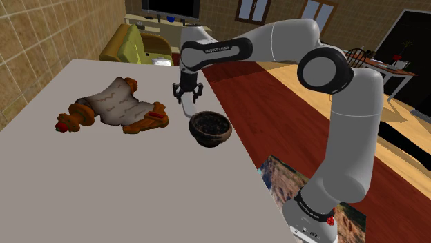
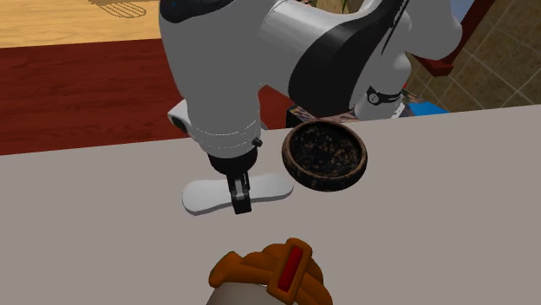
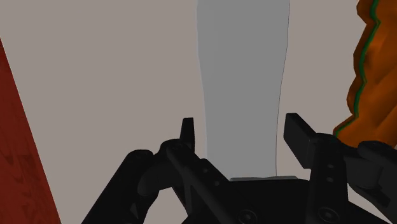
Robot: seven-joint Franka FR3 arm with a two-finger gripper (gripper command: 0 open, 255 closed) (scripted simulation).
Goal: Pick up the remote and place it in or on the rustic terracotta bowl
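– Pale grey-white, is it? How does the remote [image 3: 242,76] look?

– Yes: plain, flat and smooth, a long slab with rounded ends [image 2: 204,196], no buttons drawn. It lies flat on the grey table [image 1: 103,186], directly under the gripper [image 3: 242,127].

– Which way does it point?

– Its long axis runs square to the line from finger to finger. It passes between the jaws and stretches on ahead of them, so they straddle its width.

– Are the jaws clamped on it?

– No, they are spread. A strip of table shows between each black fingertip [image 3: 188,130] and the remote's edge, so nothing is gripped.

– And the bowl?

– A dark brown, speckled bowl [image 2: 322,179] stands just to one side of the jaws, near one end of the remote; I cannot tell whether they touch. Off the jaws' other side lies a scroll-like thing [image 1: 114,107] with orange-brown ends.

– How many of each?

– One remote, one bowl, one scroll-like thing, one gripper [image 2: 240,201] with two fingers.
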